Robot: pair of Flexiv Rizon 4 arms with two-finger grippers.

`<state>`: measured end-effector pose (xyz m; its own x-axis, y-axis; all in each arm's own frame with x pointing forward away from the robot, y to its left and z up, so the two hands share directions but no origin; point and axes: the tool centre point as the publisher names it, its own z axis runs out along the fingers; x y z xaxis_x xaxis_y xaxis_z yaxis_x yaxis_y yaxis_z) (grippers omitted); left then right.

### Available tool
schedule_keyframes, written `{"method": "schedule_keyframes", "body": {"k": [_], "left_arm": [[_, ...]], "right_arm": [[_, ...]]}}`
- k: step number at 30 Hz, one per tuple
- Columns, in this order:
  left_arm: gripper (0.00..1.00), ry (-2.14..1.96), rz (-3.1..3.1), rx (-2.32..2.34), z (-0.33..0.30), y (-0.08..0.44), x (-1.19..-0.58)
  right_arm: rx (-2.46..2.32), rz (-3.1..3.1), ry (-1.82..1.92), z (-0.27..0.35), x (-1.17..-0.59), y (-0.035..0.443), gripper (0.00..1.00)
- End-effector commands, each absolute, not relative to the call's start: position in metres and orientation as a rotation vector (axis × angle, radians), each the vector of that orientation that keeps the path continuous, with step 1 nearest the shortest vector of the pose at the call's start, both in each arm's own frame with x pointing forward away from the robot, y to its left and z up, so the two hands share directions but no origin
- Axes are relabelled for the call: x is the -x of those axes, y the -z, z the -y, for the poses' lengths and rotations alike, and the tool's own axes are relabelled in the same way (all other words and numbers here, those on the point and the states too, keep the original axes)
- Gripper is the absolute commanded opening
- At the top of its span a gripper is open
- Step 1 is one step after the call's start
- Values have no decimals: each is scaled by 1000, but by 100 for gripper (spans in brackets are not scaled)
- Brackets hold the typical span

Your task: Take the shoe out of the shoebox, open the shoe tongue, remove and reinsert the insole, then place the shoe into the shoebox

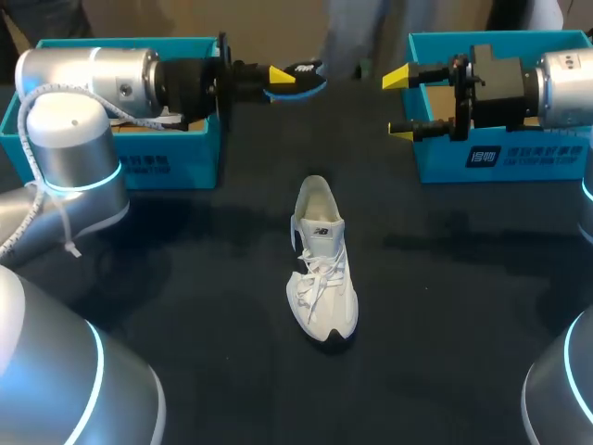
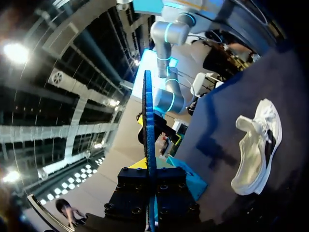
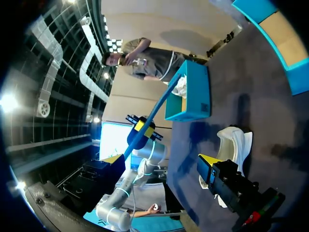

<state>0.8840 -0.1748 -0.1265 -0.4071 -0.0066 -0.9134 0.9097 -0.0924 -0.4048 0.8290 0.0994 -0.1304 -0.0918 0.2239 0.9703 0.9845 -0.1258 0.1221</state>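
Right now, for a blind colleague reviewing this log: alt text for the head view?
A white sneaker stands on the dark table. Beyond it, the left gripper grips a blue insole and the right gripper hangs open.

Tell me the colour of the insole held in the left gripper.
The insole is blue with a dark side, clearest in the head view.

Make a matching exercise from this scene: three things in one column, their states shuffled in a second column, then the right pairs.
Things:
1. insole
2. shoe
3. right gripper

States:
a. open, holding nothing
b. clamped in the left gripper
c. resting on the table

Pairs: 1-b; 2-c; 3-a
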Motion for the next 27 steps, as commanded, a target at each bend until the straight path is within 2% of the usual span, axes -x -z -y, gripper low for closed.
{"method": "schedule_keyframes", "body": {"k": [1, 27], "left_arm": [[0, 1113, -969, -1335, 175, 130, -887], [0, 1109, -1094, -1265, 178, 143, -884]], "right_arm": [[1427, 1385, 1283, -101, -829, 131, 100], [1427, 1385, 1283, -101, -829, 131, 100]]}}
